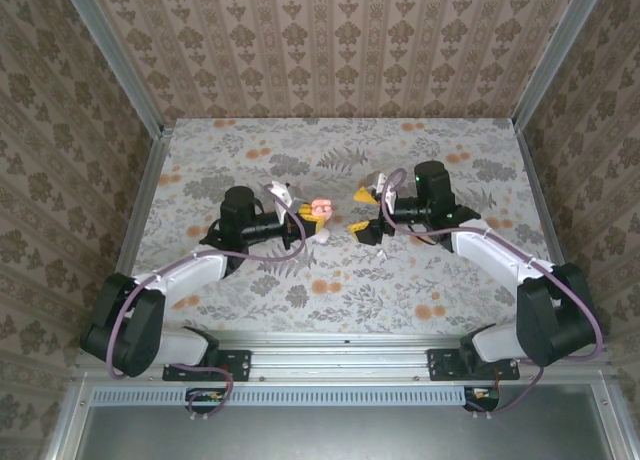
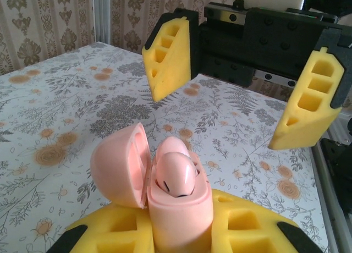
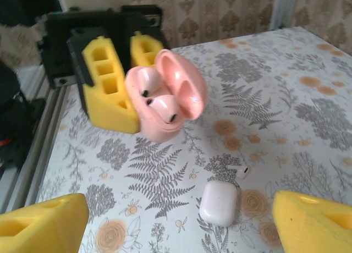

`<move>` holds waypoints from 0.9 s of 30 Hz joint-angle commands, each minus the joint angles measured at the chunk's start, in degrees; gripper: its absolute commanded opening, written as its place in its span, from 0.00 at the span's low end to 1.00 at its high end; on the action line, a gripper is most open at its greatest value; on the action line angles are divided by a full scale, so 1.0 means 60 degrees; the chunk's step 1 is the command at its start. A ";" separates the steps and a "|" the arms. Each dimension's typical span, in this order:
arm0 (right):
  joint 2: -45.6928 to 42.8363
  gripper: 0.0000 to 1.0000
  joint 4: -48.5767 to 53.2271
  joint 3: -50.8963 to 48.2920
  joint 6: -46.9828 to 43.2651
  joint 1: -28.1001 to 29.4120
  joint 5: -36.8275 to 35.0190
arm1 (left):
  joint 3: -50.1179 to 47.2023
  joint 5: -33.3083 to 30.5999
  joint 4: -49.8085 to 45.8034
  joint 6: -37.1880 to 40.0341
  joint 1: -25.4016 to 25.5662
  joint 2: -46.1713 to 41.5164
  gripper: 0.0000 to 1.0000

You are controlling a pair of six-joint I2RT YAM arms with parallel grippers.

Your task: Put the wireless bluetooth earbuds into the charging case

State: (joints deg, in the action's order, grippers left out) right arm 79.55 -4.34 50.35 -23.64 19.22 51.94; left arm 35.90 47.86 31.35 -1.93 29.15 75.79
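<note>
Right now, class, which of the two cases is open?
The pink case held in the left claw: its lid is swung back, showing earbuds inside. The white case on the table is shut.

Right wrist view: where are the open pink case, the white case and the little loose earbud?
pink case (image 3: pixel 190 93), right wrist view, inside of its open lid.
white case (image 3: pixel 218 203), right wrist view, middle of its closed top.
loose earbud (image 3: pixel 241 171), right wrist view, its small white body, beside the white case.
</note>
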 commanded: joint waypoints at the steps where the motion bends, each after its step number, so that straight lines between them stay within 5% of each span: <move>1: 0.0277 0.87 0.1483 0.0538 -0.1922 0.0004 0.0789 | 0.0303 0.0311 -0.0245 0.0270 -0.0007 -0.0299 0.13; 27: 0.2178 0.78 0.3813 0.2950 -0.4051 0.1116 0.1640 | 0.0335 0.0288 -0.0600 0.0729 0.0394 -0.0427 0.13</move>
State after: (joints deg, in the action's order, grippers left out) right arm 91.72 14.39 66.52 -43.42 25.32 58.00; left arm 36.16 48.84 28.62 0.62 31.00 75.07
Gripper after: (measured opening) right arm 0.783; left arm 0.198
